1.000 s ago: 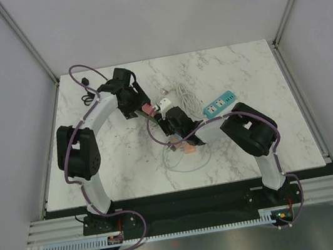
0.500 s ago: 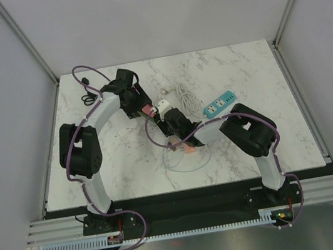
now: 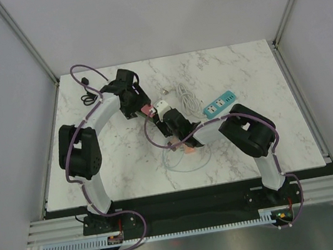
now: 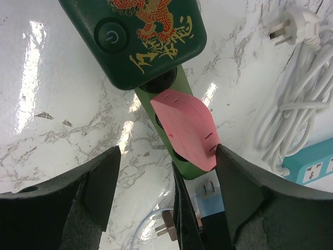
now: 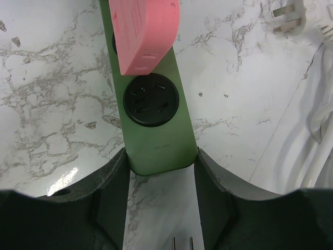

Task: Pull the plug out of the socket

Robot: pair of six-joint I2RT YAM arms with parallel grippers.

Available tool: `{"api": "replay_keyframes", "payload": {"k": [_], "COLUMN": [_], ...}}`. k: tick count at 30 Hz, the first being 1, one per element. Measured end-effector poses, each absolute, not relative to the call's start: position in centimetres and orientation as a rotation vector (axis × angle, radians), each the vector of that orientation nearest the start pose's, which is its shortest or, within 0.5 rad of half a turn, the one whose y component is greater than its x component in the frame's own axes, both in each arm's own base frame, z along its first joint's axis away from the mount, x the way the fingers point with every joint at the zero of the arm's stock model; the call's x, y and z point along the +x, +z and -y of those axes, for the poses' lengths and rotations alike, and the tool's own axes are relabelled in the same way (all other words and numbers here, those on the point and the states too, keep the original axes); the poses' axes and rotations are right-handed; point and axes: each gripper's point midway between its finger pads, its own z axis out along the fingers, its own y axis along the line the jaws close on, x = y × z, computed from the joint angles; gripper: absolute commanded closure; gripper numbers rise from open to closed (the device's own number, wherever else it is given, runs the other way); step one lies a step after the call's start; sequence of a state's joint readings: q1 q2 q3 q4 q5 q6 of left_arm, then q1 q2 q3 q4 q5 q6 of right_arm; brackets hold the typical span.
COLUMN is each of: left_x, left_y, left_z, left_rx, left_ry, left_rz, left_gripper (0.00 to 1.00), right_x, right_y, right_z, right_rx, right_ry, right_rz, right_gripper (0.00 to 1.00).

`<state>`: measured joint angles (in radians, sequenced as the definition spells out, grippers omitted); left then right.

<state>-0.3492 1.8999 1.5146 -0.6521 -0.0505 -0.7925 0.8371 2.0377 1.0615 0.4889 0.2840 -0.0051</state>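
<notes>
The socket is a green power strip (image 5: 153, 135) with a dark green head bearing a gold lion print (image 4: 140, 36). It lies on the marble table. A pink plug (image 4: 184, 127) sits in it, also seen as the pink plug (image 5: 143, 31) and the pink plug (image 3: 147, 110). My right gripper (image 5: 160, 156) is shut on the strip's free end, one finger on each side. My left gripper (image 4: 166, 156) is open and straddles the plug. Its right finger (image 4: 234, 177) touches the plug's edge, and its left finger (image 4: 101, 177) stands well apart.
A coiled white cable with its white plug (image 4: 296, 26) lies to the right, beside a teal power strip (image 3: 220, 105). A light blue cable loop (image 3: 185, 160) lies by the right arm, with loose plugs (image 4: 166, 229) near it. A black cable (image 3: 87, 93) lies at the far left.
Both grippers and the green strip have stayed about where they were. The left jaws narrowed a little and widened again. The right grip is unchanged.
</notes>
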Motion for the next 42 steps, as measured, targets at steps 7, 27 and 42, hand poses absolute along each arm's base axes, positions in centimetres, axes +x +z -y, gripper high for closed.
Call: {"api": "replay_keyframes", "payload": {"k": [7,27,42], "left_x": [42.3,42.3,42.0], "left_y": [9.5,7.9,7.7], "left_z": [17.6,17.5,17.5], "left_rx": [-0.602,-0.605,-0.615], "left_ry": [-0.334,-0.280,-0.272], "left_rz": [-2.577,-2.598,-2.610], "left_gripper": [0.17,0.20,0.81], "right_x": [38.5,37.3,37.5], "right_y": [2.9,3.0,3.0], "right_z": [-35.4,-37.1,-37.4], "right_rx": [-0.677,-0.738,-0.738], "right_ry": [0.226,0.239,0.227], "right_rz": [-1.930,-1.907,-1.916], "right_gripper": [1.00,1.00,1.00]}}
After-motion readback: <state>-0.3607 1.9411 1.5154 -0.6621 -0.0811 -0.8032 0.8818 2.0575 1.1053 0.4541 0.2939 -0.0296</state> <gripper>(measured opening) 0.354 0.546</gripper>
